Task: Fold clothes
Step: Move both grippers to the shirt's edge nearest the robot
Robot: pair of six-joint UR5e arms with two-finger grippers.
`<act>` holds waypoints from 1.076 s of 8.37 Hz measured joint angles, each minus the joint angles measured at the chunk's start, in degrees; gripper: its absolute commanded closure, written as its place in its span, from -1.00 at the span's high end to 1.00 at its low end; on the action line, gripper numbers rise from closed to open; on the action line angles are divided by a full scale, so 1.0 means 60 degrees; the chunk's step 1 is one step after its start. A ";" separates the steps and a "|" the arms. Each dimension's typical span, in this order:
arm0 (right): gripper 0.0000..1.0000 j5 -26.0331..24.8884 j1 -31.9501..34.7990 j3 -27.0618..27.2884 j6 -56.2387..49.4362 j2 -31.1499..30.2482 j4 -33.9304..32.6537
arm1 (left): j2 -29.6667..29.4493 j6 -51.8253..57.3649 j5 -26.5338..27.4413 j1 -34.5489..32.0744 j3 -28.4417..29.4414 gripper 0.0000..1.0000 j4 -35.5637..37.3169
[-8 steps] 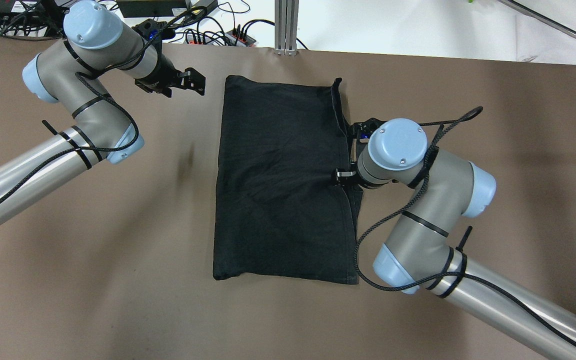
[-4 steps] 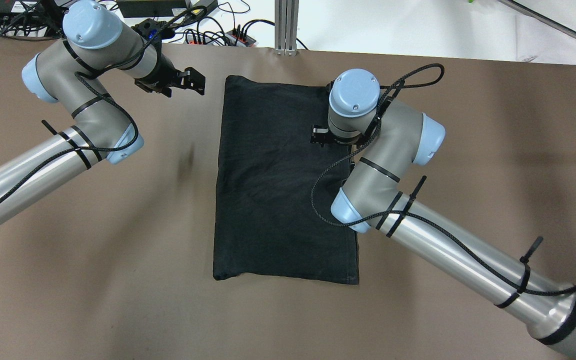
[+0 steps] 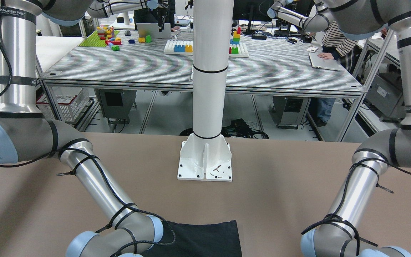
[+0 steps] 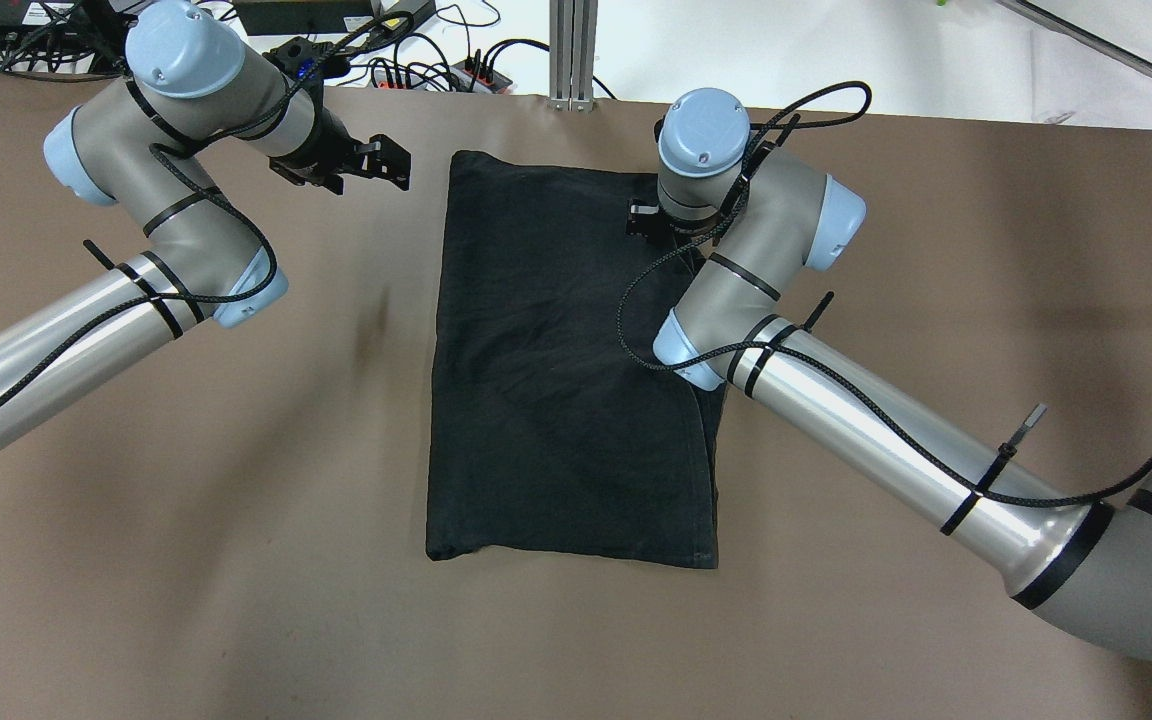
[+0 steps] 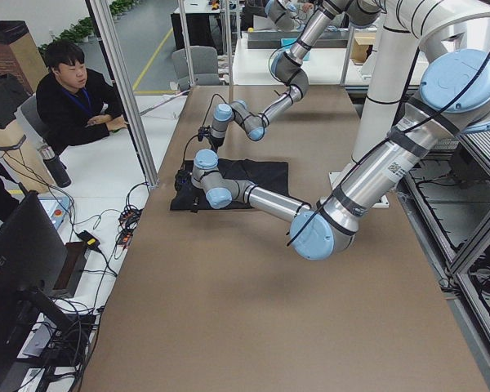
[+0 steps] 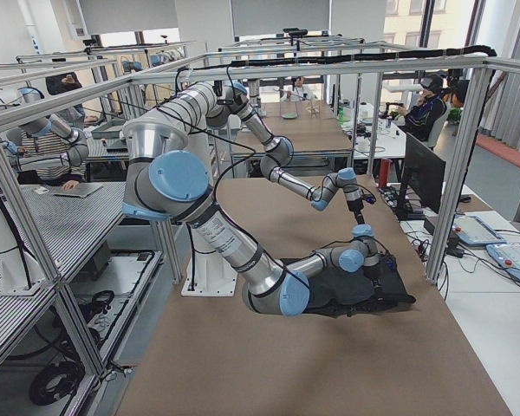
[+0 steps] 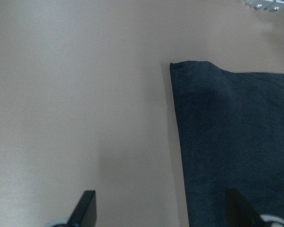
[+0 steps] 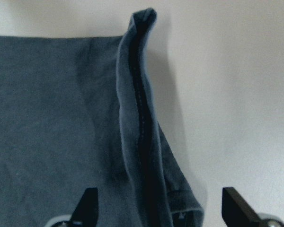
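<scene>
I am looking at the brown counter (image 4: 236, 600), and it is carrying only one task thing. The black garment (image 4: 546, 380) is lying in the middle of it as a flat rectangle, with its long side running away from the robot. The right arm (image 4: 836, 420) is reaching across the garment's right side toward the far right corner. The left arm (image 4: 166, 200) is bending over the far left part of the counter. The left claw (image 4: 391, 165) is hanging spread wide over bare counter, just beside the garment's far left corner, and it is gripping nothing. The right claw (image 8: 158, 208) is also standing spread. Between its two fingers a seamed edge (image 8: 139, 118) of the garment is rising as a narrow ridge.
</scene>
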 measured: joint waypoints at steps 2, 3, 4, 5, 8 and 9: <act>0.84 -0.0005 0.0083 -0.0985 -0.0218 0.0204 0.0901 | 0.0007 0.0001 0.0001 -0.0002 0.0000 0.89 -0.0004; 0.85 -0.0001 0.0098 -0.1143 -0.0326 0.0224 0.1052 | 0.0010 0.0002 0.0006 -0.0002 0.0000 0.89 -0.0008; 0.85 0.0019 0.0158 -0.1214 -0.0453 0.0230 0.1118 | 0.0014 0.0002 0.0010 -0.0002 0.0000 0.89 -0.0014; 0.85 0.0062 0.0277 -0.1239 -0.0644 0.0208 0.1144 | 0.0029 0.0001 0.0013 -0.0002 -0.0002 0.89 -0.0034; 0.83 0.0262 0.0758 -0.1010 -0.1809 -0.0535 0.1266 | 0.0202 -0.0010 0.0005 0.0006 -0.0027 0.89 -0.0256; 0.84 0.0318 0.0844 -0.0740 -0.2042 -0.0791 0.1288 | 0.0298 -0.0018 0.0007 0.0007 -0.0144 0.89 -0.0300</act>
